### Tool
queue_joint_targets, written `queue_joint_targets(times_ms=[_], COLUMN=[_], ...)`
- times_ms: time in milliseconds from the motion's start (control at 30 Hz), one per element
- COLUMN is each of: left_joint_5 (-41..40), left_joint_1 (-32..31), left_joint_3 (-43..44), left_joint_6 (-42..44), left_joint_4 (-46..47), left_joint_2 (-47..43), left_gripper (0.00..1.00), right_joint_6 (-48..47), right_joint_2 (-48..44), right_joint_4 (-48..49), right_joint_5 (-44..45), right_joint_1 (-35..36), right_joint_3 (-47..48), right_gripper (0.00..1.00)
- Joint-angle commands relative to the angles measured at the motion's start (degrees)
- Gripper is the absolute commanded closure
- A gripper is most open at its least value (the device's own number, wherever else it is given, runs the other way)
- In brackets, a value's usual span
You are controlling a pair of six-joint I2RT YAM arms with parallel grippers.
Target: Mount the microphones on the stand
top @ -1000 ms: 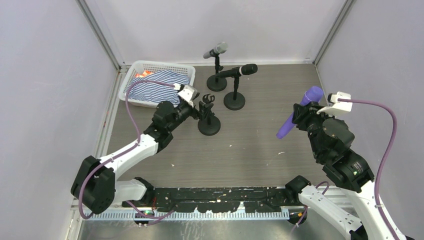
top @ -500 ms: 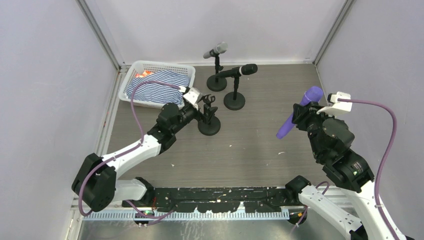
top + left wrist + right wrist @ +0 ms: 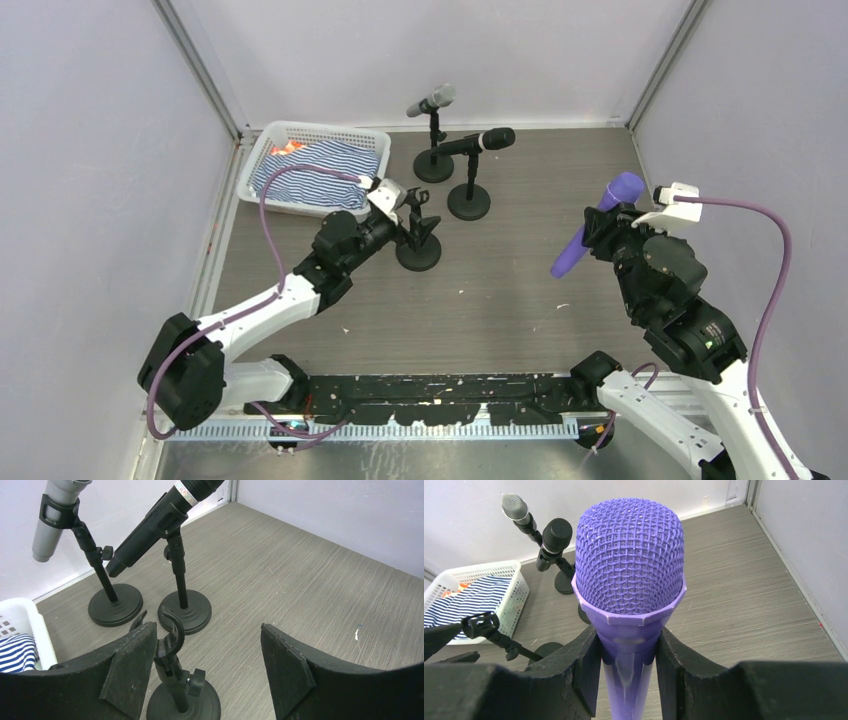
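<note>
Right tool [image 3: 598, 232]: clamped on the purple microphone [image 3: 574, 250], pads on the handle just below the head. The microphone is off the surface [image 3: 520, 300], over its right side. It is tilted, with the mesh head up toward the far right corner and the tail pointing down toward the middle. The right wrist view shows both fingers [image 3: 584, 665] pressed against the purple handle.

Left tool [image 3: 416, 224]: jaws wide, nothing gripped. It sits at the third stand [image 3: 420, 258], left of the surface's centre. In the left wrist view the stand's clip [image 3: 169, 640] rises between the two pads, close against the left pad [image 3: 131, 667] and well apart from the right one. Contact between clip and pad is possible, but the angle does not settle it.

Silver-grey microphone [image 3: 432, 100]: clipped in its stand by the far edge, about mid-width, head raised to the right.

Black microphone [image 3: 482, 141]: clipped in its stand just nearer than and to the right of the silver-grey one, at a flatter slant. The two round bases stand near each other without touching.

White basket [image 3: 262, 148]: far left corner, holding a blue-and-white striped cloth [image 3: 310, 170].
</note>
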Motion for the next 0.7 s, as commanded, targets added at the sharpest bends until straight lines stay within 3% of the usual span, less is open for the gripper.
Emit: queue_joint_targets(times_ms=[0, 100, 200, 467, 600, 667], left_joint_5=[-2.5, -5.3, -1.8, 19.3, 31.9, 37.8], left_joint_1=[-0.3, -0.1, 1.7, 15.4, 21.9, 23.5], left_joint_3=[-1.0, -1.1, -1.2, 0.5, 1.9, 2.5], left_joint_6=[-0.2, 0.6, 0.0, -12.2, -23.2, -28.7], left_joint_4=[2.4, 1.2, 1.5, 6.2, 18.2, 30.4], left_joint_2=[-2.2, -4.6, -7.5, -6.7, 2.0, 8.3], left_gripper=[0.23, 0.16, 0.10, 0.03, 0.01, 0.00], right_joint_6=[0.3, 0.3, 0.2, 0.3, 0.4, 0.3], right_joint_2=[0.0, -0.1, -0.1, -0.1, 0.0, 0.0], right_joint_4=[1.6, 1.3, 1.2, 1.4, 1.4, 1.1], right_joint_5=[0.2, 0.1, 0.1, -0.4, -0.7, -0.7], right_joint_1=[-0.2, -0.2, -0.3, -0.2, -0.2, -0.3], right_joint_3=[0.8, 1.1, 1.1, 0.9, 1.1, 1.4], right_gripper=[0.96, 0.96, 0.96, 0.96, 0.96, 0.96])
